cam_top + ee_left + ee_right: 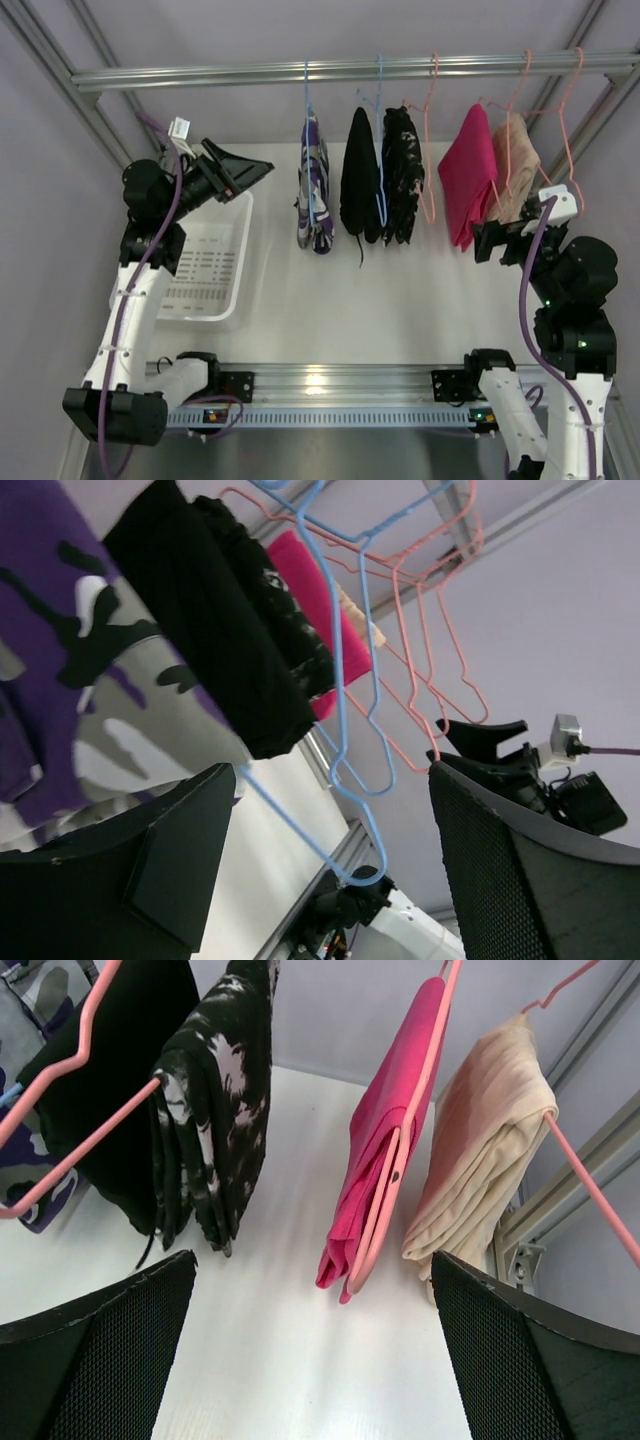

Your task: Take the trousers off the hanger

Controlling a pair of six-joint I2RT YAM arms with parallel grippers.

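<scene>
The purple, white and black camouflage trousers hang on a blue hanger from the rail; they fill the left of the left wrist view. The plain black trousers hang just to their right on another blue hanger and also show in the left wrist view. My left gripper is open and empty, just left of the camouflage trousers. In its wrist view the bottom wire of a blue hanger runs between its open fingers. My right gripper is open and empty below the pink garment.
A black-and-white patterned garment, a bright pink garment and a beige garment hang on pink hangers to the right. The metal rail crosses the top. A white basket sits on the table at the left.
</scene>
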